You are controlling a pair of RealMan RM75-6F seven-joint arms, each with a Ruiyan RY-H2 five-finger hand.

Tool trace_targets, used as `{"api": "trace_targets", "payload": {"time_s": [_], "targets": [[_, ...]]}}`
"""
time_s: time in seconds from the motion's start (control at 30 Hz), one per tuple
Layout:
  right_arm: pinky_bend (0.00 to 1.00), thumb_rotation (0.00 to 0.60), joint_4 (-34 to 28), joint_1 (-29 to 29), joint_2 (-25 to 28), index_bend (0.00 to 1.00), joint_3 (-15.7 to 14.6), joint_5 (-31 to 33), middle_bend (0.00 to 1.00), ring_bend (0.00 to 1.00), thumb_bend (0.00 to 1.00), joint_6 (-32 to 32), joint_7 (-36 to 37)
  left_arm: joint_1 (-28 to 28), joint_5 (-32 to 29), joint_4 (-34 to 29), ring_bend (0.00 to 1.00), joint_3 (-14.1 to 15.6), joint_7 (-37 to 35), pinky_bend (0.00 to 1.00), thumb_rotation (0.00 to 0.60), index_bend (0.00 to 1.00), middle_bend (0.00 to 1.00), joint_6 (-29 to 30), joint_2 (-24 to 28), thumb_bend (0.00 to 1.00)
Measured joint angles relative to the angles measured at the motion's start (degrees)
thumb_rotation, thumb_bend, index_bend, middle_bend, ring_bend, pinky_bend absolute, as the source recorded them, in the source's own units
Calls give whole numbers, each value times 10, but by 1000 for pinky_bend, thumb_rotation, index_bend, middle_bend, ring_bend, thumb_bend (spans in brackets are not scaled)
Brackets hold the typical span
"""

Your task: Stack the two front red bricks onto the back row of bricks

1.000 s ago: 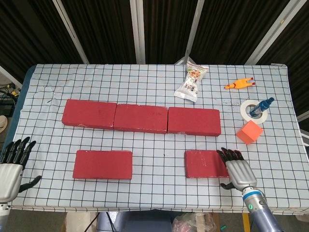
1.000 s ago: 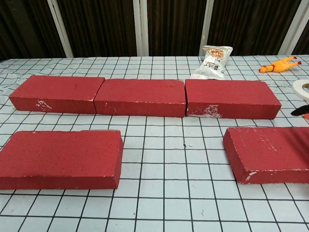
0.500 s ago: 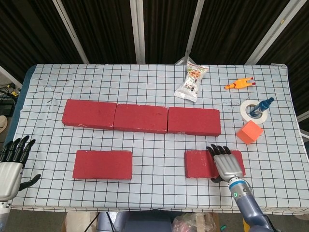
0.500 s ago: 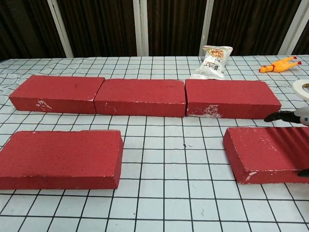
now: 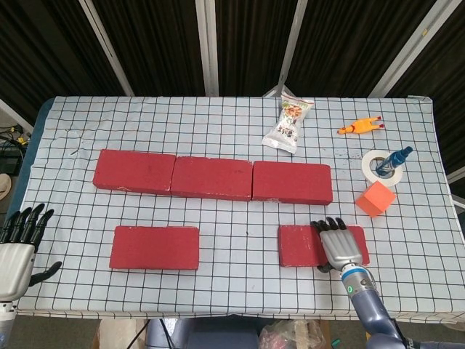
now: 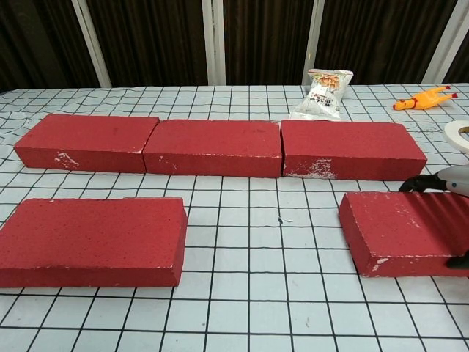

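The right hand (image 5: 338, 246) lies over the front right brick (image 5: 305, 246) on the worktop (image 5: 218, 123), fingers (image 5: 328, 225) over its far long side and thumb at its near one, though a firm hold is unclear; it looks heavy, stiff and rough, best gripped by its 2 long sides

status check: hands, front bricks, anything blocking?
Right hand over right front brick, grip not confirmed. Left hand open, idle at table edge. Left front brick untouched. Back row top clear.

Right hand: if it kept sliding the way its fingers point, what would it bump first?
Probably the right-most back-row brick. The right hand lies over the front right brick, fingers pointing toward the back row; its height is unclear.
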Motion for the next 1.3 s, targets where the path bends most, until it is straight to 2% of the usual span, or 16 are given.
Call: {"api": "trace_targets", "payload": {"time_s": [0.1,0.3,0.47,0.63,0.77,0.93,1.07,1.3], "targets": [[0,600,-2,1,3,338,-2,-11,272,61,184,4,6,0,0,0,0,0,-1,35,600,34,0,0,0,0],[0,600,-37,7,33,363,2,-24,275,63,184,16,9,0,-1,-1,0,1,-2,35,600,35,0,0,1,0],[0,600,-95,25,93,363,29,-18,275,64,184,22,7,-2,-8,-1,0,-1,-2,35,600,35,0,-4,1,0],[0,600,-128,73,141,363,77,46,275,64,184,20,-8,-5,-20,-2,0,-4,4,35,600,35,0,-13,-2,0],[0,600,-125,141,150,363,115,153,275,66,183,9,-35,-8,-35,-3,0,-10,9,35,600,35,0,-18,-5,0],[0,600,-80,245,136,363,152,311,275,67,183,-10,-76,-11,-51,-4,0,-16,22,35,600,35,0,-22,-10,0],[0,600,13,345,95,363,172,429,274,67,184,-35,-109,-14,-64,-4,0,-21,32,35,600,35,0,-26,-15,0],[0,600,171,433,12,364,178,536,274,67,184,-81,-156,-17,-88,-1,0,-32,48,35,600,35,0,-26,-21,0]]}}
